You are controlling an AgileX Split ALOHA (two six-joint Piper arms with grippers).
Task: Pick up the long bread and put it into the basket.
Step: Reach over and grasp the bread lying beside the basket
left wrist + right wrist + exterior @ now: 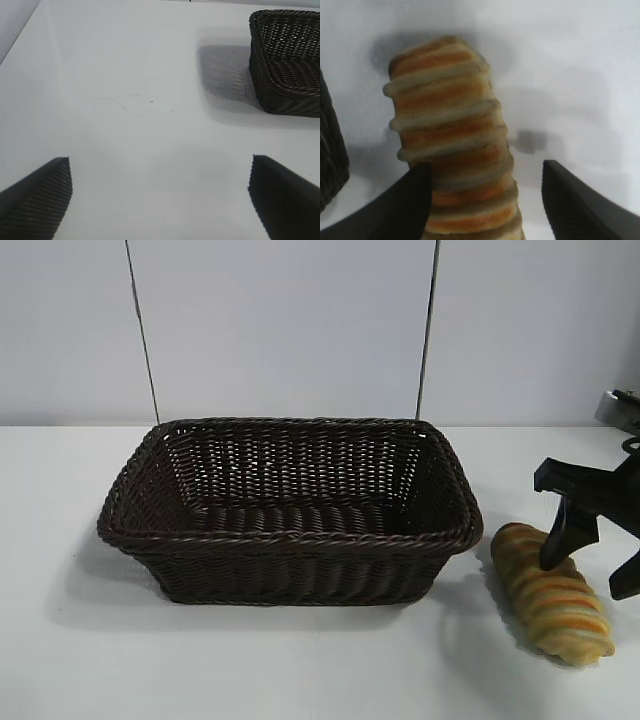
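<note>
Two grippers on this rig; only the right gripper (592, 558) is at the long bread (553, 593). Its fingers are spread wide, one on each side of the loaf, low over it; contact not clear in the right wrist view, where the right gripper (485, 195) straddles the striped loaf (451, 135). Long bread lies flat on the white worktop (250, 660), just beside the right end of the basket (290, 540), outside it. Basket sits upright mid-worktop, dark woven wicker. Left gripper (160, 195) hangs open over bare worktop (125, 100), well apart from the basket's end (287, 60).
</note>
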